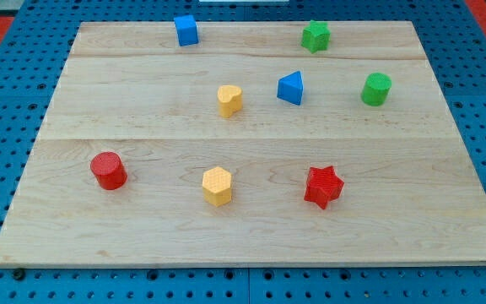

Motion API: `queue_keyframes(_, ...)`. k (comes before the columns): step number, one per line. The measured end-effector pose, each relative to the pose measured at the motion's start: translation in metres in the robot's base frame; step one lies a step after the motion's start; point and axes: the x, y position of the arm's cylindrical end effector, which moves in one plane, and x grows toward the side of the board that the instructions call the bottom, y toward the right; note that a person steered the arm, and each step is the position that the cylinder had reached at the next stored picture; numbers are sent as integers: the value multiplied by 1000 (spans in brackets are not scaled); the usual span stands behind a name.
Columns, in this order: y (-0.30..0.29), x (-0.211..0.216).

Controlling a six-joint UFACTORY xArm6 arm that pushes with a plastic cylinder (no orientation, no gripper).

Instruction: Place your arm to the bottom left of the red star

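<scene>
The red star (pixel 323 187) lies on the wooden board (pixel 142 236) toward the view's bottom, right of centre. A yellow hexagon block (pixel 217 186) sits to its left at about the same height. A dark bit of my tip shows at the view's right edge, so the tip is well to the right of the blocks.
A red cylinder (pixel 108 171) is at the view's left. A yellow heart-shaped block (pixel 230 100), a blue triangular block (pixel 291 88) and a green cylinder (pixel 376 89) lie across the middle. A blue cube (pixel 186 29) and a green star (pixel 315 36) are near the top edge.
</scene>
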Motion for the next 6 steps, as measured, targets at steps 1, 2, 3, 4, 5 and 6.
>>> queue_keyframes(1,-18,55)
queue_keyframes(2,-28,111)
queue_keyframes(3,-60,110)
queue_keyframes(4,-163,111)
queue_keyframes(5,-241,95)
queue_keyframes(6,-257,64)
